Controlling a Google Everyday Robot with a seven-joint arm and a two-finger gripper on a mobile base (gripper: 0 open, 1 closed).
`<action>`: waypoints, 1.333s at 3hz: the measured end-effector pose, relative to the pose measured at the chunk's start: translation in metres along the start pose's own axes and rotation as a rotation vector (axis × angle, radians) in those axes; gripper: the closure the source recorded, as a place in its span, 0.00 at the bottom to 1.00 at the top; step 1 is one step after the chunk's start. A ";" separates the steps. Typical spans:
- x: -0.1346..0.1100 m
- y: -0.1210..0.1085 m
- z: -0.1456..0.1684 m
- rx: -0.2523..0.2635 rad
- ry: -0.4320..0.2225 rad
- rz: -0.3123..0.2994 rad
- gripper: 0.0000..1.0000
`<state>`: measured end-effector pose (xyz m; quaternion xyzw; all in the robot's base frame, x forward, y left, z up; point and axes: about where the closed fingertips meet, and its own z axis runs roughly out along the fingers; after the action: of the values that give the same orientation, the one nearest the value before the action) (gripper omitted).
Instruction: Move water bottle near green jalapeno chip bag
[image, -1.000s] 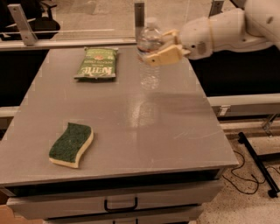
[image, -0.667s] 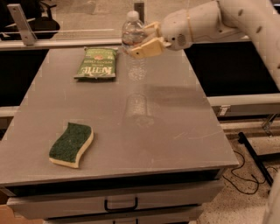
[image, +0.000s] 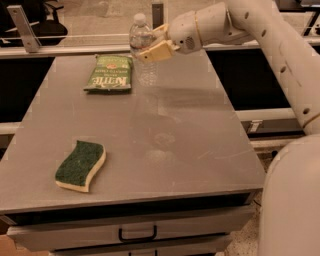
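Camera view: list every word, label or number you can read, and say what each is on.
"KETTLE": large white lettering on the green chip bag; the smaller lines under it are too small to read.
Label on the water bottle: too blurred to read; the gripper is shut on the bottle, right beside the bag.
Sponge: no text.

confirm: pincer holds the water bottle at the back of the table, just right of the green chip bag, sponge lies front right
Not quite: in the camera view the sponge lies at the front left of the table, not the front right. The rest stands: the pincer holds the water bottle at the back, just right of the green chip bag.
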<state>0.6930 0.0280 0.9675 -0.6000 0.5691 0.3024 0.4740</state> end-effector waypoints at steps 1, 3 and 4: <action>0.000 -0.007 0.016 -0.002 -0.001 0.031 0.82; 0.021 -0.021 0.022 0.043 0.036 0.065 0.27; 0.030 -0.021 0.026 0.044 0.030 0.089 0.05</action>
<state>0.7228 0.0384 0.9357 -0.5678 0.6089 0.3017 0.4646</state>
